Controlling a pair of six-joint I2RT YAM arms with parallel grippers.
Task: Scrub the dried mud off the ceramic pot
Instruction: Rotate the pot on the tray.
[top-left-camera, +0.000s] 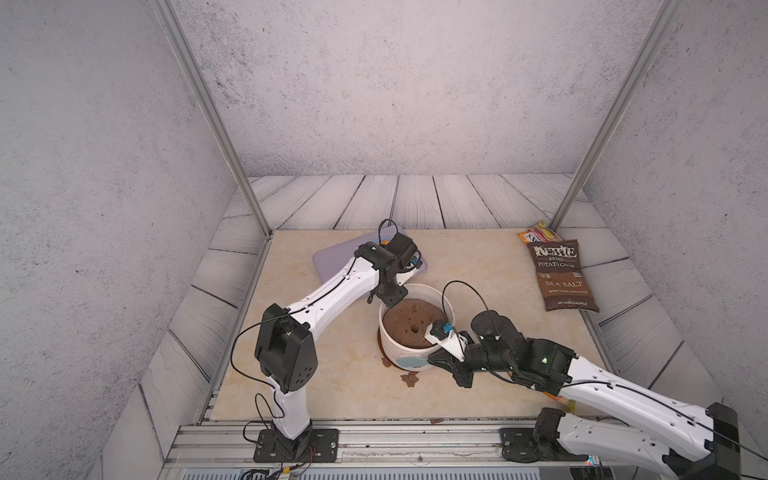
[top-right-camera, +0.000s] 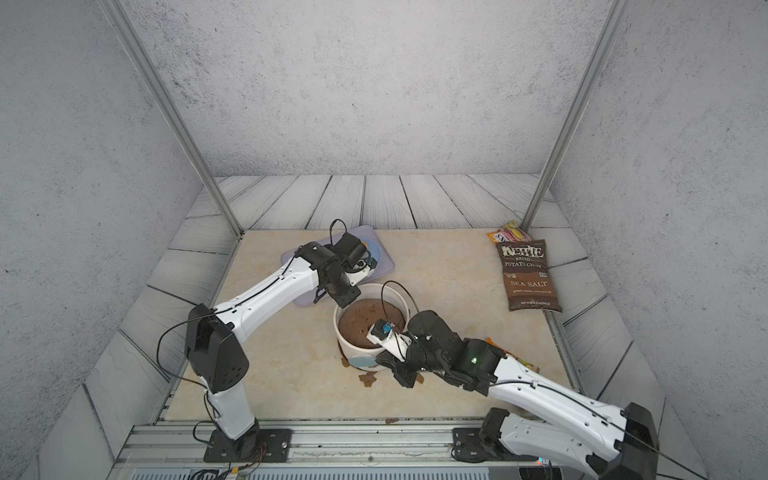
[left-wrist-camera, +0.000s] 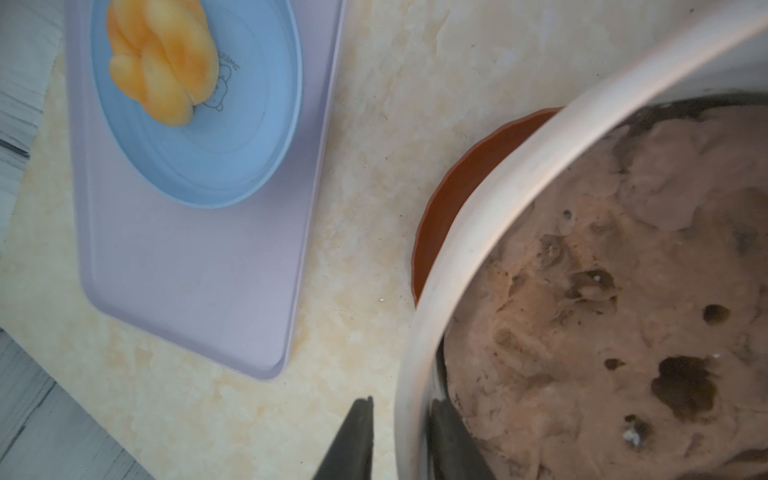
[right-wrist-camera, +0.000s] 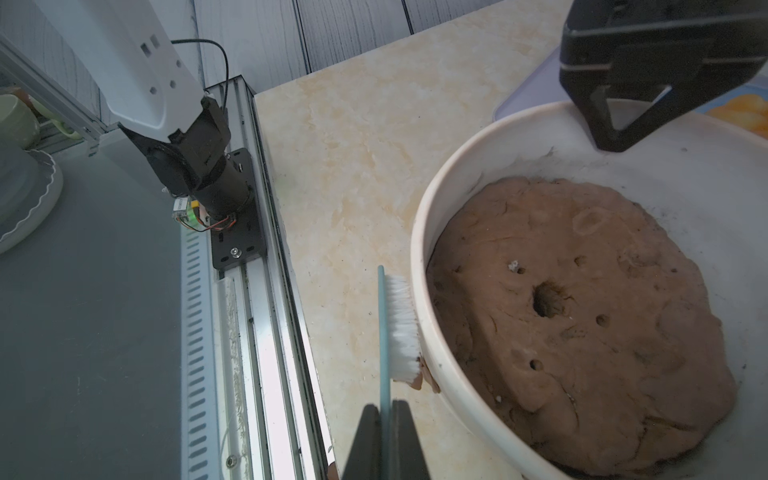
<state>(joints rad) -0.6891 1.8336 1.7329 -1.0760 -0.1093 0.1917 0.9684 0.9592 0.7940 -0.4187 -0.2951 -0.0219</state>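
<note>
Right wrist view showed the right hand (right-wrist-camera: 385, 415) clamping a brush (right-wrist-camera: 401, 328) against the cream, thick-rimmed ceramic pot (right-wrist-camera: 419, 257); the left hand (right-wrist-camera: 619, 133), upper right, straddled its rim, parted.

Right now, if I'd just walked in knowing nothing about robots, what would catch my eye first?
The big cream ceramic pot at the centre, filled with a brown soil mound, draws the eye first. The right gripper holds a white-bristled brush against the pot's outer wall, with dried mud flakes on the table below. The left gripper straddles the pot's far rim, and a Kettle chips bag lies at the far right.
</note>
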